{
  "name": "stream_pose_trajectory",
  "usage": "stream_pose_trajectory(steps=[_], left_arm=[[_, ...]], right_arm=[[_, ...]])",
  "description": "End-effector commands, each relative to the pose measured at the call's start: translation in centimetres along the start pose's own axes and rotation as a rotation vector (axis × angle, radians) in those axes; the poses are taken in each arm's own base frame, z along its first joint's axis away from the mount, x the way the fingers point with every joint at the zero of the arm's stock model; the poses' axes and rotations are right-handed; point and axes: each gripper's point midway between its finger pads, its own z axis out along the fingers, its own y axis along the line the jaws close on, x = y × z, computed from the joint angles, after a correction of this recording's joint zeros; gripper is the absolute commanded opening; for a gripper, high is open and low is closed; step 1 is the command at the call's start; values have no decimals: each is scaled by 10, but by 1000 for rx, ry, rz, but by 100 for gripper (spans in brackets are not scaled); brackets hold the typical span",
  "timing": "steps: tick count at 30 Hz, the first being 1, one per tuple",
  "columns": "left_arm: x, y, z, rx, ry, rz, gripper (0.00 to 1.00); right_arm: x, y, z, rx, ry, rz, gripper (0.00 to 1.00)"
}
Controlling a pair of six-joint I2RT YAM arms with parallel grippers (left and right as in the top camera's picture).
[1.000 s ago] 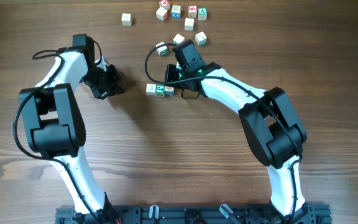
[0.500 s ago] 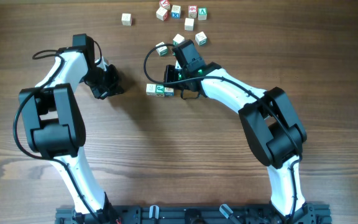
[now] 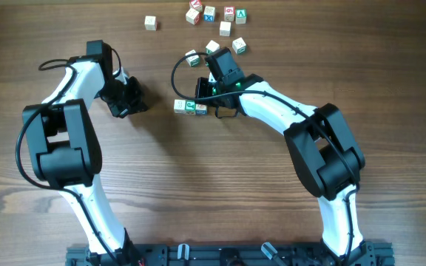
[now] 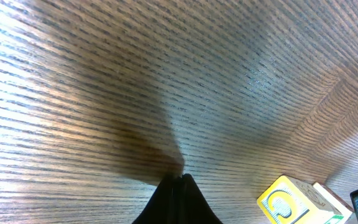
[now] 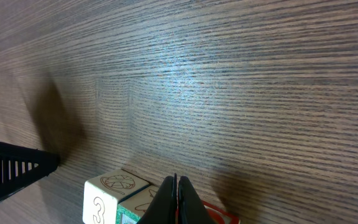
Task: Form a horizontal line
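The horizontal line (image 3: 190,107) is a short row of three pale cubes touching side to side, the middle one green-marked. My right gripper (image 3: 200,97) is shut and empty, just behind the row's right end. In the right wrist view its closed fingertips (image 5: 176,184) hover over the green-marked cube (image 5: 132,208), between a cube marked "3" (image 5: 107,193) and a red-marked cube (image 5: 219,215). My left gripper (image 3: 139,106) is shut on nothing, a little way left of the row. In the left wrist view, the row's yellow-marked end cube (image 4: 288,202) shows past the closed tip (image 4: 180,181).
Several loose cubes with red, blue or green marks lie scattered along the back edge (image 3: 217,15). One sits apart at the back left (image 3: 150,23). Three more lie close behind the right arm's wrist (image 3: 192,58), (image 3: 212,46), (image 3: 239,46).
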Motion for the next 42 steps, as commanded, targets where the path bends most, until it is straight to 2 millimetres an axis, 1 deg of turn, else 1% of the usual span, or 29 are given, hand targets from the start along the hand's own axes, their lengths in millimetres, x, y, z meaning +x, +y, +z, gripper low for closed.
stream_pose_trajectory(steps=[1,3,5,6,7,9,10,14,16,18,20,22,24,27,30,33,35,42], left_arm=[[-3,23,9,-96,-10,-30,4],[-3,23,9,-96,-10,-30,4],[-2,23,9,-97,-9,-30,4],[-1,24,9,-99,-3,-32,4],[0,24,9,-100,-1,-33,4],[1,25,9,-102,3,-34,4],[1,25,9,-102,3,-34,4],[1,25,9,-102,2,-34,4],[1,25,9,-102,2,-34,4],[1,25,9,-101,2,-34,4],[1,25,9,-102,2,-34,4],[0,25,9,-102,2,-34,4],[1,25,9,-101,2,-34,4],[0,24,9,-101,-1,-33,4],[-1,24,9,-99,-4,-32,5],[-2,24,9,-98,-6,-31,5],[-3,23,9,-96,-11,-29,5],[-3,23,9,-96,-11,-29,5]], right_arm=[[-4,7,3,-19,-13,-25,5],[-11,8,2,-27,-36,-30,5],[-21,3,-1,-26,-62,-16,5],[-31,-7,-4,-8,-82,4,5],[-35,-14,-6,1,-88,15,5],[-40,-27,-10,20,-85,41,5],[-41,-37,-12,39,-76,59,5],[-34,-66,-18,106,-25,112,4],[-27,-73,-19,139,2,124,5],[-20,-76,-19,154,27,129,5],[-16,-75,-19,159,39,119,5],[-16,-70,-17,150,37,82,5],[-20,-65,-16,127,22,46,5],[-32,-53,-15,73,-20,-3,4],[-38,-48,-15,51,-44,-26,5],[-33,-37,-14,-7,-17,-51,4],[-27,-24,-12,-51,1,-96,5],[-16,-2,-6,-79,6,-161,5]])
